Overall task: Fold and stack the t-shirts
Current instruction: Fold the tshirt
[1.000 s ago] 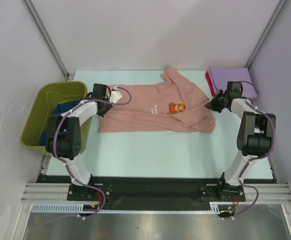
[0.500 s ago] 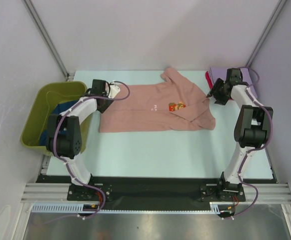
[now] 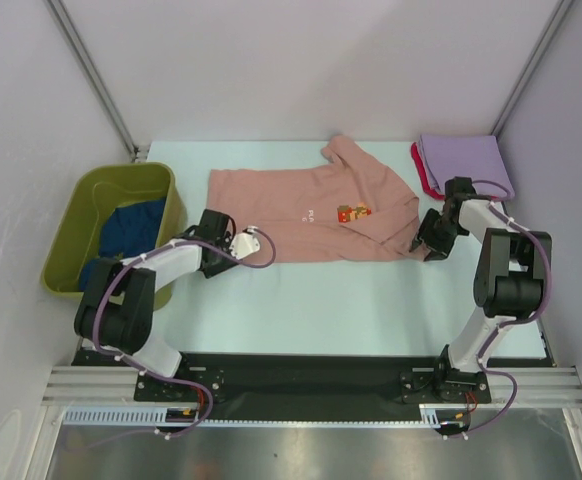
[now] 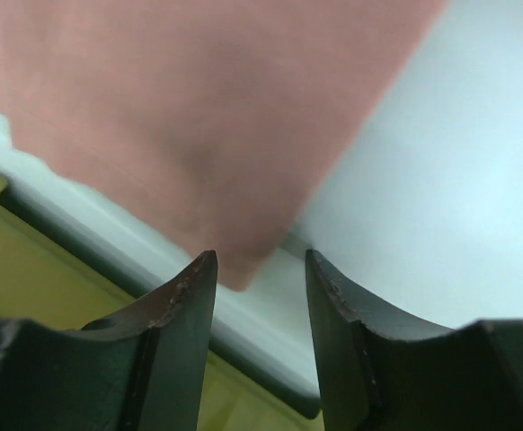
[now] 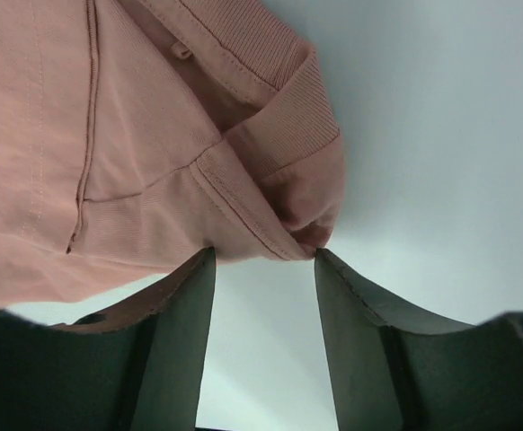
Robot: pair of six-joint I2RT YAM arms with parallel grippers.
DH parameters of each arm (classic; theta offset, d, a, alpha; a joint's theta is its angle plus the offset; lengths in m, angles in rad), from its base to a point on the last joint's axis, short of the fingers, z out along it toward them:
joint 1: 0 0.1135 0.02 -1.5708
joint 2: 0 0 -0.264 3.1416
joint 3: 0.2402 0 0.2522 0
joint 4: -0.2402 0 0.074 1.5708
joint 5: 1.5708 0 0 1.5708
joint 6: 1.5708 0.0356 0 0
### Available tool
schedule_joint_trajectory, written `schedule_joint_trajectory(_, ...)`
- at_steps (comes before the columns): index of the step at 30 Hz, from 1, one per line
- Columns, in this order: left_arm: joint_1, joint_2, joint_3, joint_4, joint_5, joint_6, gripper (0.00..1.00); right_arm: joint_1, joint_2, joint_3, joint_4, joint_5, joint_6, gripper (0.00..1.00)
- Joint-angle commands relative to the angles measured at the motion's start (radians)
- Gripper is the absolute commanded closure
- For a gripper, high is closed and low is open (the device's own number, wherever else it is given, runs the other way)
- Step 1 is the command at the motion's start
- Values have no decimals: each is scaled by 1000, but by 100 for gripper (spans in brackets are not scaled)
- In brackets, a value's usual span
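Note:
The salmon-pink t-shirt lies spread flat across the middle of the table, print side up. My left gripper is at its near left corner. In the left wrist view that gripper is open, and the pink corner lies just past the fingertips, not between them. My right gripper is at the near right corner. Seen from the right wrist, it is open too, with the bunched pink hem right at its tips. A folded lavender t-shirt rests on a red one at the back right.
An olive-green tub stands at the left table edge with a dark blue t-shirt inside. In the left wrist view its rim is close beside the left fingers. Grey walls enclose the table on three sides.
Both grippers were shut about midway up the shirt's left and right sides. They opened and came down to its near corners. The shirt's near right part shifted a little.

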Motion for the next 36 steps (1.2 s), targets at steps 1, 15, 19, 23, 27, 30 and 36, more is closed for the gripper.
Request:
schedule_joint_trajectory(1,-8,26,-10,96,-21,64,50,-1,2,-6,54,-31,-10,48)
schedule_joint_trajectory(15,15,55,-88,195,-97,116,100,-90,63,170,-99,72,-61,100)
schedule_joint_trajectory(19,20,32,-79,166,-77,107,100,-98,129,205,-133,24,-84,66)
schedule_joint_trajectory(23,20,15,-57,109,-22,57,100,-93,82,170,-99,32,-52,38)
schedule_joint_trajectory(27,20,6,-37,86,-11,26,100,-113,42,74,-8,-49,-13,34)
schedule_joint_trajectory(30,20,1,-37,86,-14,18,100,-116,66,17,34,-72,24,36)
schedule_joint_trajectory(36,20,-49,-4,13,6,-3,100,-170,38,-61,73,-77,88,91)
